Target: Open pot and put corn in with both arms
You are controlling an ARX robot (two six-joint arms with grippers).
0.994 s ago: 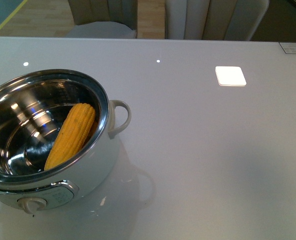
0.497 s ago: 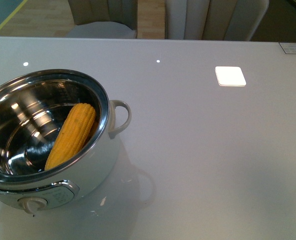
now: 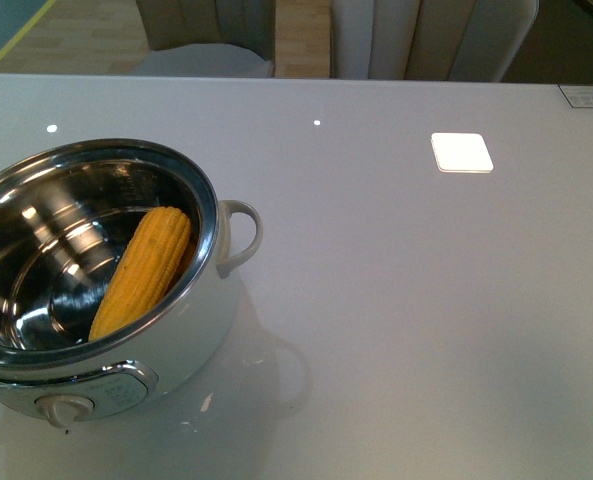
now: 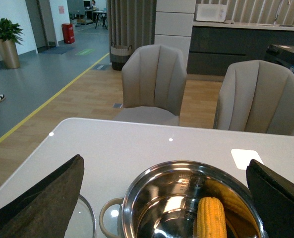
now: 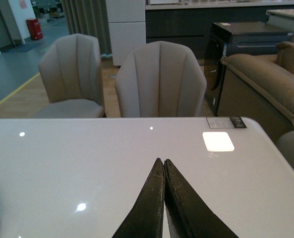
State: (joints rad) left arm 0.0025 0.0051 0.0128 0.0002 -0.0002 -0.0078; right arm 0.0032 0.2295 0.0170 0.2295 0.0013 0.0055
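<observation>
Electric pot [image 3: 176, 340]: white shell, polished ribbed steel bowl, lid off. Corn cob [image 3: 144, 270]: yellow, tapered, leaning inside against wall. Left gripper [image 4: 166, 198]: fingers spread wide. Right gripper [image 5: 164, 171]: fingertips pressed together, empty.

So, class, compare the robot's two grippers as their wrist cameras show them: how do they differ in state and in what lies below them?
The left gripper is open, fingers spread wide; the right gripper is shut, its fingertips pressed together. The left gripper hangs over the pot with the corn inside; the right gripper is over bare table. Both are black and hold nothing.
</observation>
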